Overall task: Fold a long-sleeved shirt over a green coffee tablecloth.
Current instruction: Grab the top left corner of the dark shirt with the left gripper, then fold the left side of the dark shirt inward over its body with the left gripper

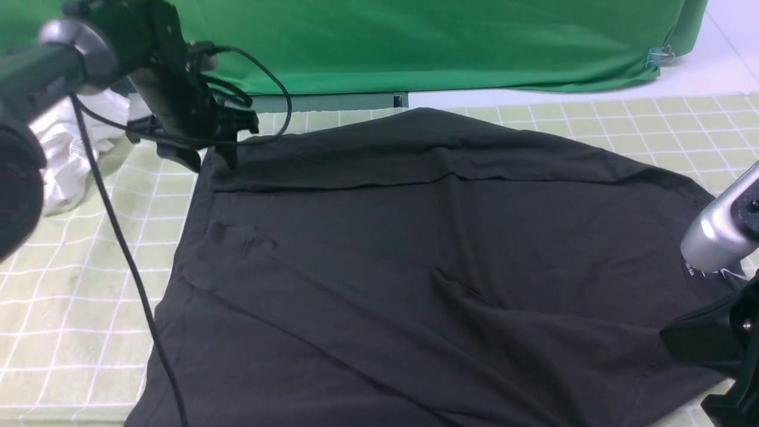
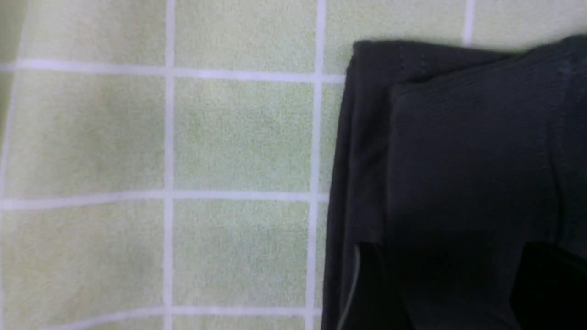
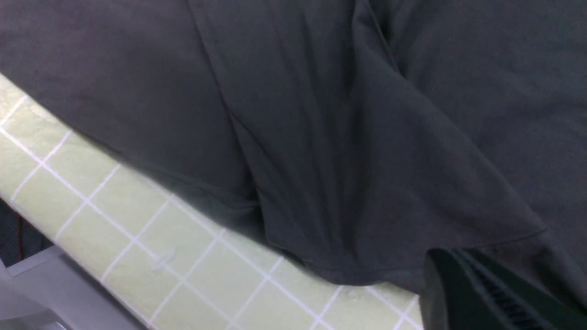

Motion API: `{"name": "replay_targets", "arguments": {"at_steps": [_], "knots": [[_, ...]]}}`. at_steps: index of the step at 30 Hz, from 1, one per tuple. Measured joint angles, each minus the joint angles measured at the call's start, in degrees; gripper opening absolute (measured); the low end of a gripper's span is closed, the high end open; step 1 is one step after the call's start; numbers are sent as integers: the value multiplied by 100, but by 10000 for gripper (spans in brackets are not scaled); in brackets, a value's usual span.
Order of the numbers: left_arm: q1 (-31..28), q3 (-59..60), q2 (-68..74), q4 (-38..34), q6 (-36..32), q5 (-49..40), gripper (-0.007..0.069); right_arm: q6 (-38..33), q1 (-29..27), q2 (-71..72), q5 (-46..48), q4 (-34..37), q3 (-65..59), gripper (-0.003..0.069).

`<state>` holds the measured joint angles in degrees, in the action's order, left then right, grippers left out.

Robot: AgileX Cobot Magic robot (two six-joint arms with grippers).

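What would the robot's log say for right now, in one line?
left gripper: open, over far corner of long-sleeved shirt | right gripper: shut and empty, raised over shirt | green coffee tablecloth: under shirt

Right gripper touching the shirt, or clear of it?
Clear of it. Right wrist view: the long-sleeved shirt lies on the table below the shut, empty right gripper.

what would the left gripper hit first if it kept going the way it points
The left gripper points down over the far left corner of the shirt, so it would most likely meet that folded corner first, with the tablecloth just beneath. How high it hangs is unclear.
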<state>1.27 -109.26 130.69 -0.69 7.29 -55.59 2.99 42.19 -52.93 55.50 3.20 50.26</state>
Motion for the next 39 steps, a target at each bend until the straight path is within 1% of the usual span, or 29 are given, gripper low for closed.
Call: {"name": "replay_targets", "arguments": {"at_steps": [6,12,14,15,16,17,18,19,20,22,28,33,35,36,39], "knots": [[0,-17,123,16,5,88,391,2,0,0,0,0,0,-9],[0,-31,206,-58,5,107,323,2,0,0,-5,0,0,-9],[0,-51,206,-64,5,86,264,2,0,0,-11,0,0,-9],[0,-60,208,-64,5,80,258,2,0,0,-11,0,0,-9],[0,-90,213,-29,20,20,189,2,0,0,-17,-5,0,-9],[0,-99,214,-17,20,7,189,2,0,0,-17,-5,0,-9],[0,-170,220,19,20,-128,103,2,0,0,-21,-5,0,-9],[0,-235,231,20,-28,-265,60,2,0,0,-21,-5,0,-9],[0,-298,238,20,-100,-356,39,2,0,0,-21,-5,0,-9],[0,-429,244,20,-178,-501,22,2,0,0,-28,-5,0,-9],[0,-979,258,-47,-367,-1203,16,-3,0,0,-55,-10,0,-9],[0,-1102,130,-493,-577,-1376,16,-16,0,0,-176,-178,0,-9],[31,-915,-112,-711,-597,-1376,16,178,0,0,-193,-572,0,-9],[61,-768,-267,-717,-602,-1368,16,343,0,0,-185,-826,0,-9],[153,-254,-785,-566,-616,-1374,16,650,0,0,-173,-1305,0,-9]]}}
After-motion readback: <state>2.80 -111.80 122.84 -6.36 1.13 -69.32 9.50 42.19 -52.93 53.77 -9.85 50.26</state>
